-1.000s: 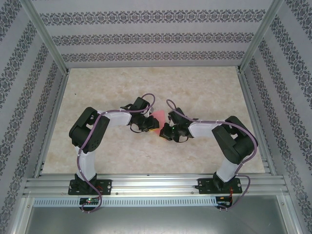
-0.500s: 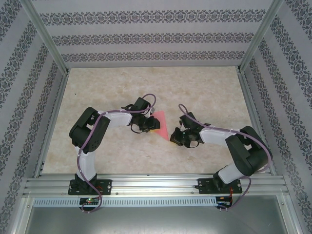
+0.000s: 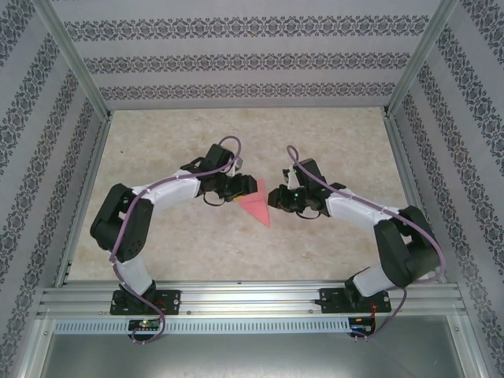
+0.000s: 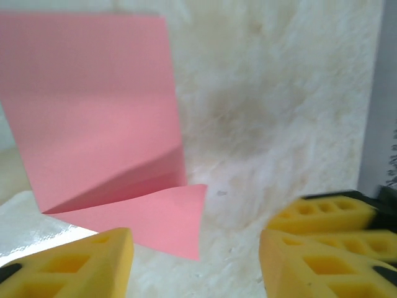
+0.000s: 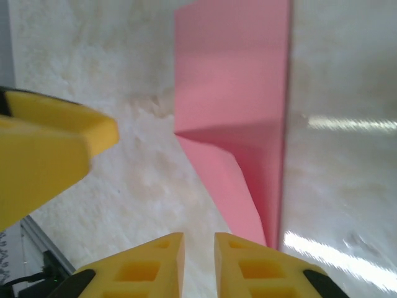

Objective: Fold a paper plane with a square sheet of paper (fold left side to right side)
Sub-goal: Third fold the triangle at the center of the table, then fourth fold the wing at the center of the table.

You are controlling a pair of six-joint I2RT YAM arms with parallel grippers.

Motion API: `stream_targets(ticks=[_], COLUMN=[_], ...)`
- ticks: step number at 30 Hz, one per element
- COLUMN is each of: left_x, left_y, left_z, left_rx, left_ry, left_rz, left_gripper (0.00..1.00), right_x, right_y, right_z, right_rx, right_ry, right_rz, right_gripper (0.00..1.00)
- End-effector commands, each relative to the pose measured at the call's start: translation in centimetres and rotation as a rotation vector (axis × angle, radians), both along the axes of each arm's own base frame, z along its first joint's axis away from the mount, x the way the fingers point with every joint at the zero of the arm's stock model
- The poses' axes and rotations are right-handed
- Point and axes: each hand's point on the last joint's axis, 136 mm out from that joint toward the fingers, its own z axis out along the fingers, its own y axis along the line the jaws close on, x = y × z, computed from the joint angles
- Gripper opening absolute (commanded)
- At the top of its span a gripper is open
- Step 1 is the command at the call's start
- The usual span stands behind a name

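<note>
Folded pink sheet of paper [image 3: 257, 207]: lying on desk [image 3: 331, 142], between both grippers. Left gripper [image 4: 195, 248]: jaws released, wide. Right gripper [image 5: 199, 248]: jaws barely parted, empty.

Lab cell, aluminium frame [image 3: 244, 299], patterned walls [image 3: 244, 63]

There's the right gripper [image 5: 198, 249] low in shot, yellow foam fingers [image 5: 149, 268] a slit apart, nothing between them. Just beyond, the creased pink-red paper sheet [image 5: 236, 87] lies on the pale marbled tabletop [image 5: 124, 62], one flap lifted.
</note>
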Motion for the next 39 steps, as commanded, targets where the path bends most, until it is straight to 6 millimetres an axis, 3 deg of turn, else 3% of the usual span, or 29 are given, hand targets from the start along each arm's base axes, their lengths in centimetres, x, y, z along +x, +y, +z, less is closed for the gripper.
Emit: stream_targets(ticks=[1,9,16,30,33,39], left_x=[-0.3,-1.2,-1.4,-0.6,-0.7,-0.8], left_y=[2.3,3.4,2.8,1.3,1.3,1.3], left_z=[-0.6,-2.1,-3.6,-5.5,-5.8,-5.8], left_rx=[0.033,0.022,0.001,-0.009,-0.005,0.001], left_ry=[0.015,0.047,0.081,0.121,0.126,0.125], left_rz=[0.068,0.102,0.096,0.087,0.085,0.084], left_gripper=[0.61,0.63,0.63,0.63,0.63,0.63], right_x=[2.0,2.7,3.2,3.2,3.2,3.2], right_y=[2.0,2.3,0.7,-0.3,-0.4,0.3], right_z=[1.1,-2.2,-4.7,-6.1,-5.9,-5.3], right_rx=[0.064,0.033,-0.053,-0.103,-0.091,-0.031], right_ry=[-0.074,-0.001,0.035,0.063,0.057,0.054], right_rz=[0.080,0.092,0.053,0.058,0.055,0.067], right_gripper=[0.20,0.21,0.20,0.20,0.24,0.20])
